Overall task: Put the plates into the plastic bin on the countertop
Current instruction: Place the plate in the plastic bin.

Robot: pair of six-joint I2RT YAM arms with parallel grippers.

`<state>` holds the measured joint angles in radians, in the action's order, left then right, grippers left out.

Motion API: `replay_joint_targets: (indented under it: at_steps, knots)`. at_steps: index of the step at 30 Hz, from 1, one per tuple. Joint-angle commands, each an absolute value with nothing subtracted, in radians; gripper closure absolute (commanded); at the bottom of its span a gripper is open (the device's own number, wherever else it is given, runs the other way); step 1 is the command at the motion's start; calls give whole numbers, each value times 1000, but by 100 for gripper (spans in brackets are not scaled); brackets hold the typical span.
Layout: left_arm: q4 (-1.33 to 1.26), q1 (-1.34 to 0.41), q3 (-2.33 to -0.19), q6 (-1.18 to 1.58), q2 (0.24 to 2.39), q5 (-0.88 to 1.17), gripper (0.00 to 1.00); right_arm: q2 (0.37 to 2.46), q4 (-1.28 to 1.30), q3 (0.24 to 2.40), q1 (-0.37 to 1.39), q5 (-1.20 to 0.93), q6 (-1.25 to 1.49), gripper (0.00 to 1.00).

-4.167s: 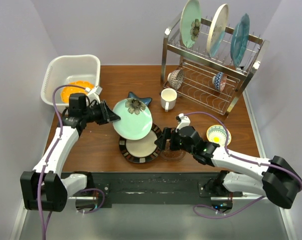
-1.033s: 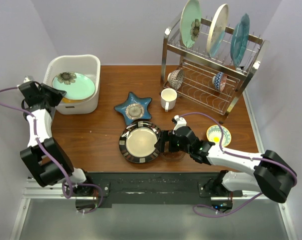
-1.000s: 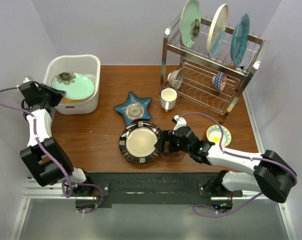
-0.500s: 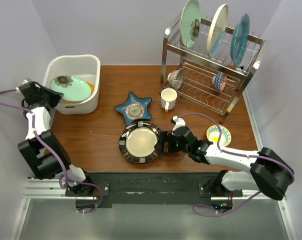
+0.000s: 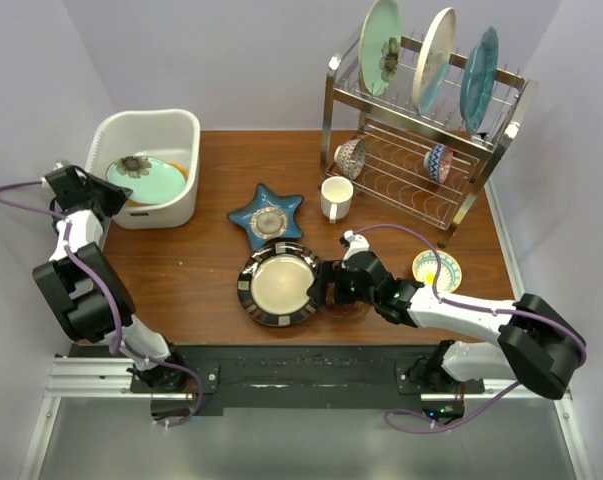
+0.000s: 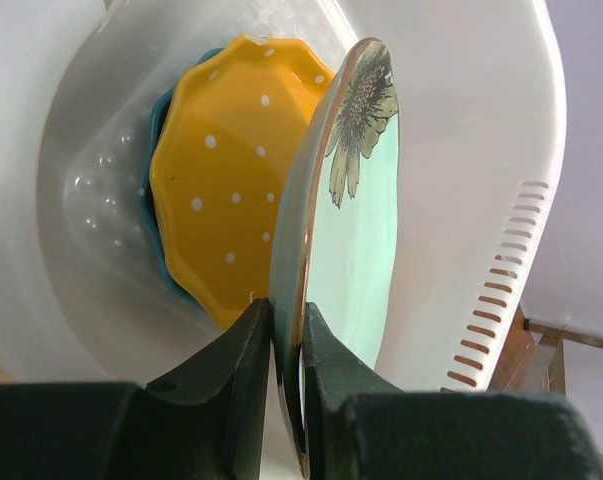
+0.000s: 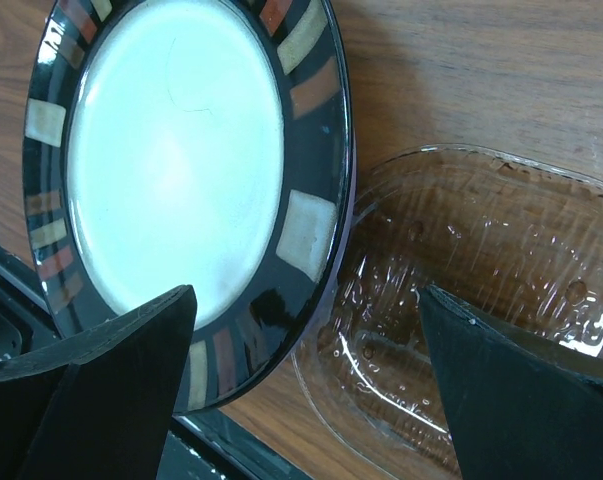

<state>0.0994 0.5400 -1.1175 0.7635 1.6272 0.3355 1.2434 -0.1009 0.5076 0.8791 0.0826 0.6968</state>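
My left tool is pinched narrow on the rim of the green plate, one finger on each face. It holds the plate tilted inside the bin, above the orange plate, which lies on the bottom over a blue one. I can't tell whether the green plate's far edge touches the orange one.

I judge these to be glazed ceramic: stiff, slick and heavy for an edge pinch, and they will chip if dropped on one another. With a rim grip the weight hangs out beyond my fingers, so the plate wants to swivel. I'd set its far edge down before letting go.

My right tool is spread wide and holds nothing. It sits low over the surface, where the rimmed plate meets a glass dish. That plate lies flat, so the rim is the only hold, and one finger must slip under its lip. The glass dish crowds that side, so a freer stretch of rim looks safer.

The star dish lies flat nearby, and its points offer a grip. More plates stand upright in the rack.
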Motion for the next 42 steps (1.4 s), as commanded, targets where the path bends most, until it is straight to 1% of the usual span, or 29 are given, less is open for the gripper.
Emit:
replay_joint_targets:
  at_steps: [1,7,11,12,17,20,29,30,33,36,42]
  knots:
    - [34,541,-1183,715,1660,410,100,1256,-121,552,884,74,687,4]
    - [54,538,-1206,692,1669,385,99,1269,-123,557,884,69,693,4]
    - [87,538,-1224,670,1674,354,94,1273,-127,558,884,64,693,4]
    - [98,538,-1229,666,1674,338,91,1276,-127,560,884,61,695,4]
    - [123,537,-1236,644,1660,299,90,1278,-124,560,884,63,695,4]
    - [127,531,-1244,635,1658,295,87,1278,-124,561,884,61,693,4]
    - [187,506,-1301,614,1687,295,75,1281,-124,560,884,58,693,4]
    - [193,506,-1307,606,1690,288,71,1281,-124,560,884,58,692,3]
    - [218,502,-1327,595,1700,284,64,1281,-124,560,884,57,693,3]
    - [225,499,-1333,595,1709,293,58,1281,-126,558,884,55,695,3]
    - [233,497,-1342,591,1724,316,54,1273,-120,560,884,55,693,3]
